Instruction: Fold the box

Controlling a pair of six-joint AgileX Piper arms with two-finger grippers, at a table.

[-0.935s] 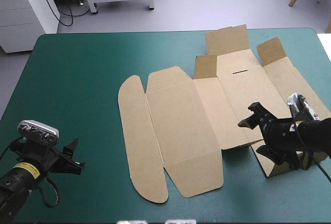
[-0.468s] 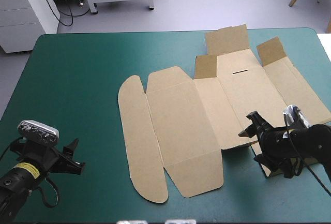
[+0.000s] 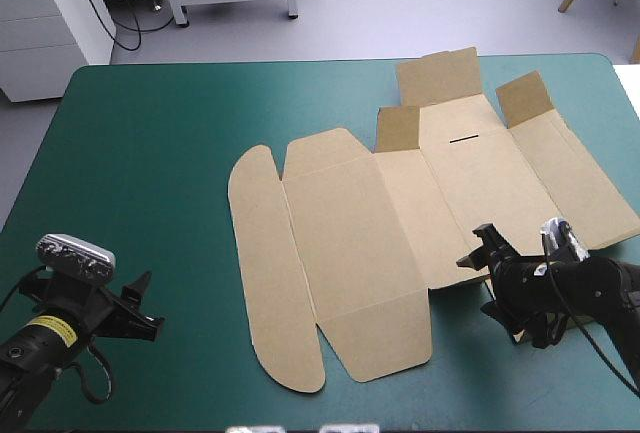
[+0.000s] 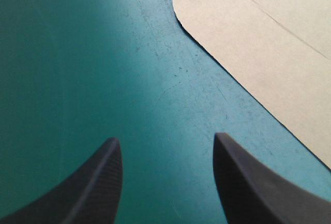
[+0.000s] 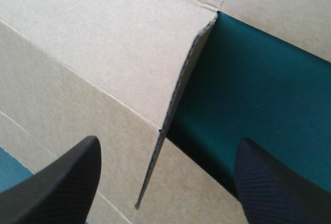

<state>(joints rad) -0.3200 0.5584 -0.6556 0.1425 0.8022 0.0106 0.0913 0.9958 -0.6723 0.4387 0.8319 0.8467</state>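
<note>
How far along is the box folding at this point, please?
Barely begun. Done: only the small flaps at the far edge of the box stand up; its panels lie flat. In hand: the right gripper, open, straddles a lifted flap edge on the near right side. The left gripper hovers open over bare teal-green cover. Left: raising and tucking all walls.

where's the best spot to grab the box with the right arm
Probably the raised flap at the near right corner of the box, by its free cut edge. It stands up off the teal-green cover, edge-on inside the open right tool, so come in from the right and pinch both faces.
</note>
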